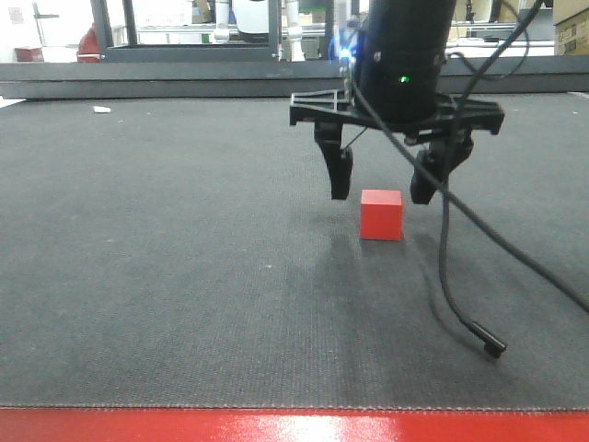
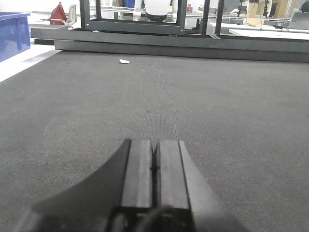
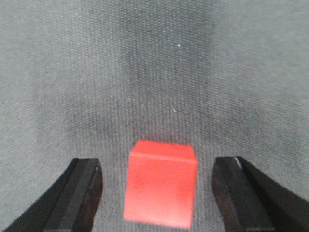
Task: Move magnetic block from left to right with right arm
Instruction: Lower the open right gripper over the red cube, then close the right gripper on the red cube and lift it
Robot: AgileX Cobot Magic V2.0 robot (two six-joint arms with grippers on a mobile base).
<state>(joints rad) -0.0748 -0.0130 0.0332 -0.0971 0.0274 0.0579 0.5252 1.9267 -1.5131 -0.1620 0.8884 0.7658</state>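
Your right arm [image 1: 405, 55] comes down steeply from above, wrist pointing at the mat [image 1: 166, 276], and a small green light [image 1: 403, 80] glows on its black housing. The right gripper [image 1: 383, 191] is spread wide, its two dark fingers [image 3: 79, 193] standing either side of the magnetic block [image 1: 381, 215] with mat showing in both gaps, so neither pad touches it. In the front view the fingertips hang about level with the block's top edge. A thin black cable [image 1: 446, 267] loops down from the arm and its loose end lies on the mat, to the right of the block.

The block [image 3: 161, 188] is a bright red cube with smooth matte faces, sitting flat on the dark grey mat, right of centre in the front view.

Your left gripper [image 2: 154, 166] is held well above the mat, its pads pressed together with nothing between them.

The block's faces are plain. The print on the cardboard box [image 1: 572, 28] at the back is too small for you to read
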